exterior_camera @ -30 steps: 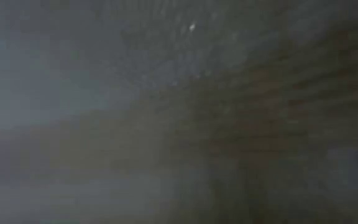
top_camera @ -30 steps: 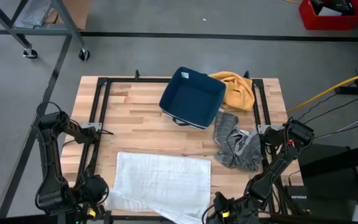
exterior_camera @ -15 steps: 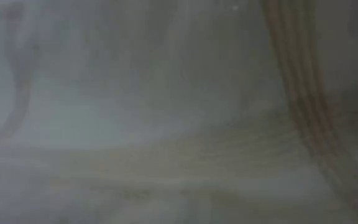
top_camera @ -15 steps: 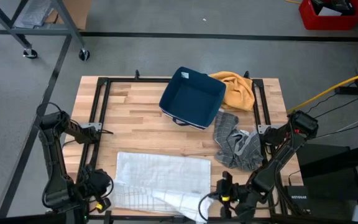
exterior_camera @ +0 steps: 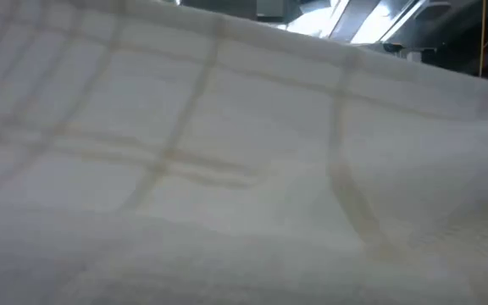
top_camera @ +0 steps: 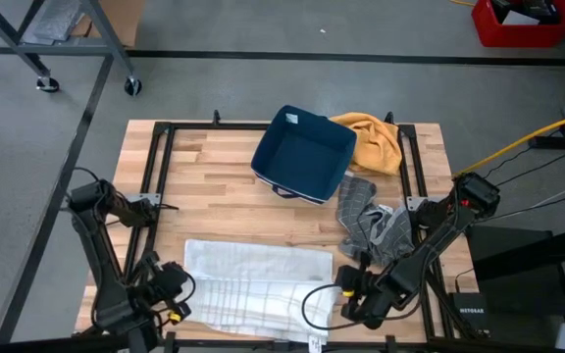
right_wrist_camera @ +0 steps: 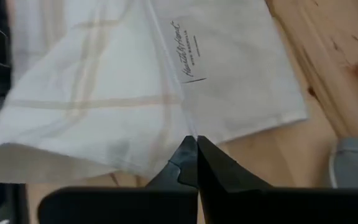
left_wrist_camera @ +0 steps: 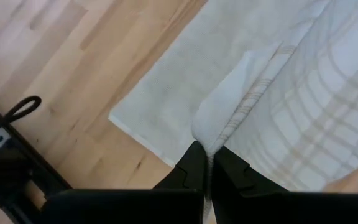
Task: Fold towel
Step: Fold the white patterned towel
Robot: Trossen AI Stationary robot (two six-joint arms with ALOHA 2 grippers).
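A white towel (top_camera: 258, 284) lies on a pale wooden surface (top_camera: 214, 186) built of narrow planks with visible grain. The cloth is thin and soft, woven with faint tan stripes that cross into a loose plaid, and one corner carries a small line of dark printed lettering. It is spread roughly as a rectangle, with its near long edge lifted and doubled back over the rest, so the fabric there bulges in smooth rounded folds.

The left pincer (top_camera: 173, 299) sits at the towel's near left corner, its two dark fingers pressed together on a gathered peak of the cloth. The right pincer (top_camera: 346, 297) sits at the towel's near right corner, its fingers likewise clamped together on the hem, close to the lettering. The low view is filled almost wholly by the draped plaid fabric, close up.

Beyond the towel's far edge, toward the back of the surface, rests a dark blue bin (top_camera: 303, 155), square with rounded corners and low walls, turned at an angle. Just past the bin's right side lies a crumpled mustard-yellow cloth (top_camera: 373, 140). Between the bin and the towel's far right corner sits a rumpled grey cloth (top_camera: 373, 228) with a darker check pattern, bunched into a loose heap. A black metal frame (top_camera: 155, 181) runs along the surface's edges, outside the towel.
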